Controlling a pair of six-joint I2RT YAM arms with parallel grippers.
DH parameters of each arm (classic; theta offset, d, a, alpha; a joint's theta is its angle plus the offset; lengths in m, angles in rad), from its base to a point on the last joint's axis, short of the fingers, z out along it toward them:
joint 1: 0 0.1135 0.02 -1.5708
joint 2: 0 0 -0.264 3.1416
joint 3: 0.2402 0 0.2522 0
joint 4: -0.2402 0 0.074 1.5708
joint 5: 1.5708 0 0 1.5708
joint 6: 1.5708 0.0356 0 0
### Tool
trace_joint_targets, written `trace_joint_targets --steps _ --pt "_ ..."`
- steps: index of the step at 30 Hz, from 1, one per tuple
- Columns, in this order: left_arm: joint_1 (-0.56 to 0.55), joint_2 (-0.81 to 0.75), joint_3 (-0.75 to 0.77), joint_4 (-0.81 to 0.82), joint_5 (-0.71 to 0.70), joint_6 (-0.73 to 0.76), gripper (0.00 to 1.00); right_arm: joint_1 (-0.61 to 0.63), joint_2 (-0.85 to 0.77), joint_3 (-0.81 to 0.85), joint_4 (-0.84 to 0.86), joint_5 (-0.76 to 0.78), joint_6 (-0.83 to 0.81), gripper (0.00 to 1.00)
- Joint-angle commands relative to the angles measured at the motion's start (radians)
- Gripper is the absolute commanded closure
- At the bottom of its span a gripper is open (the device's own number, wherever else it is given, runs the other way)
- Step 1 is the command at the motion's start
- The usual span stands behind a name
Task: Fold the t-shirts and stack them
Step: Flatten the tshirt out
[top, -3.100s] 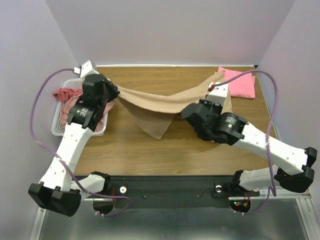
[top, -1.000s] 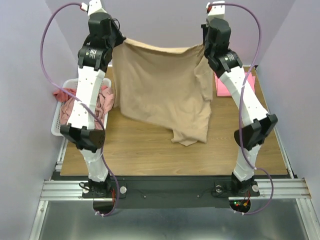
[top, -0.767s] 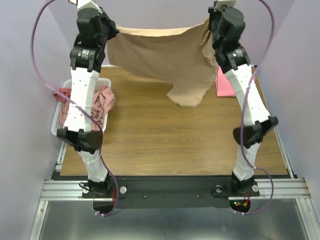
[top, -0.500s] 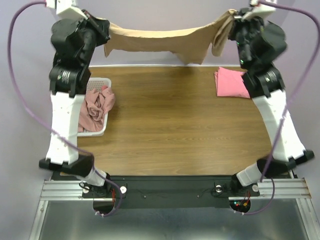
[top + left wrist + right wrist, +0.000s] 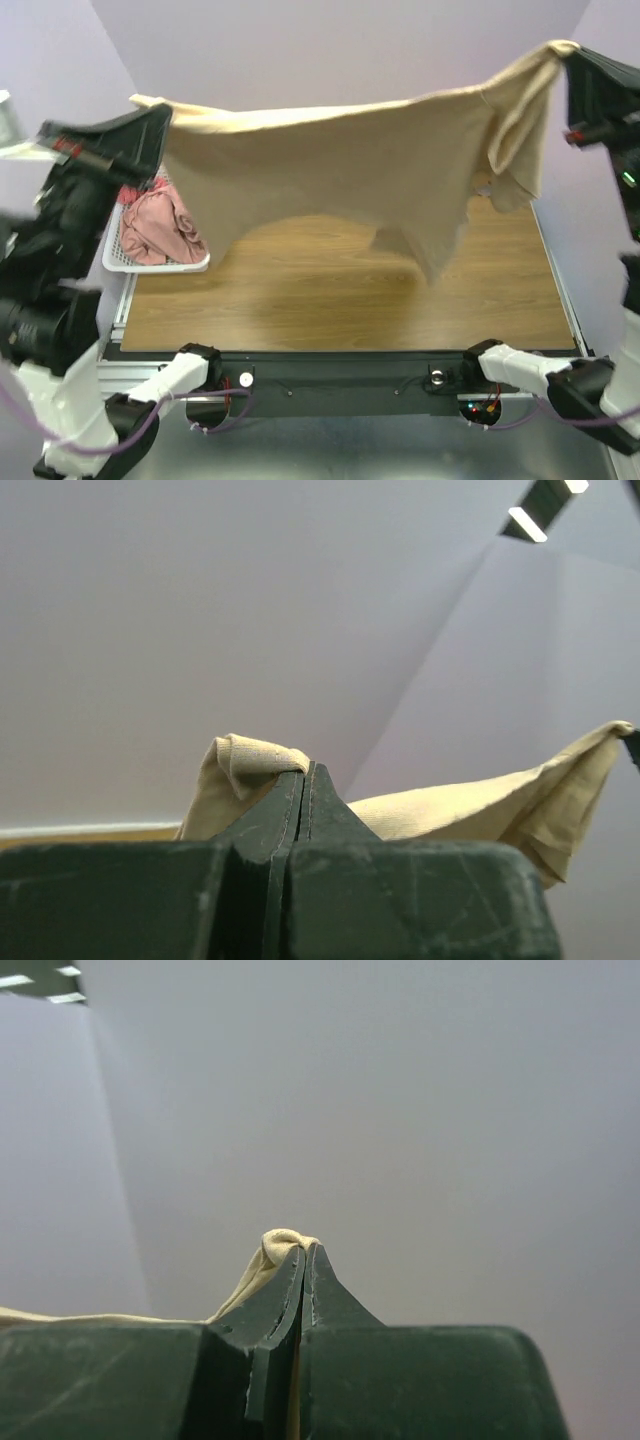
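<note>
A large tan t-shirt [image 5: 350, 170] hangs spread wide in the air above the table, held by its two top corners. My left gripper [image 5: 163, 112] is shut on the left corner, my right gripper [image 5: 568, 55] on the right corner. In the left wrist view the gripper [image 5: 305, 770] pinches a bunched fold of tan cloth [image 5: 250, 760]. The right wrist view shows the other gripper [image 5: 305, 1248] pinching a small tan tuft [image 5: 278, 1242]. A dusty-pink t-shirt [image 5: 158, 225] lies crumpled in the basket. The bright pink one is hidden behind the tan cloth.
A white mesh basket [image 5: 160, 265] stands at the table's left edge. The wooden table [image 5: 320, 300] shows below the hanging shirt. Purple walls close in the back and both sides. Both arms reach high, close to the top camera.
Both grippers have risen further and swung apart toward the camera, pulling the tan t-shirt taut and wide. Its lower hem has lifted off the table.
</note>
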Motion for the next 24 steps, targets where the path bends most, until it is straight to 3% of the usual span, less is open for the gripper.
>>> trace_joint_targets --steps 1,4,8,14,17,20,24 --pt "-0.001 -0.054 0.056 0.056 0.157 -0.04 1.0 -0.001 -0.116 0.051 -0.022 -0.161 0.09 1.0" --pt "-0.001 -0.063 0.065 0.047 0.149 -0.042 1.0 0.001 -0.125 0.05 -0.025 -0.218 0.103 1.0" --pt "-0.001 -0.063 0.027 0.047 0.111 -0.029 1.0 0.001 -0.095 -0.01 -0.023 -0.134 0.069 1.0" --pt "-0.001 -0.039 -0.267 0.134 -0.055 -0.015 1.0 -0.001 -0.01 -0.176 0.033 0.029 -0.05 1.0" --pt "-0.001 0.004 -0.524 0.237 -0.159 -0.069 1.0 -0.001 0.037 -0.343 0.124 0.156 -0.112 1.0" --pt "-0.001 0.146 -0.677 0.406 -0.198 -0.071 1.0 -0.001 0.097 -0.623 0.311 0.243 -0.167 1.0" --pt "0.0 0.367 -0.625 0.412 -0.289 -0.035 0.99 -0.01 0.183 -0.789 0.467 0.256 -0.196 0.99"
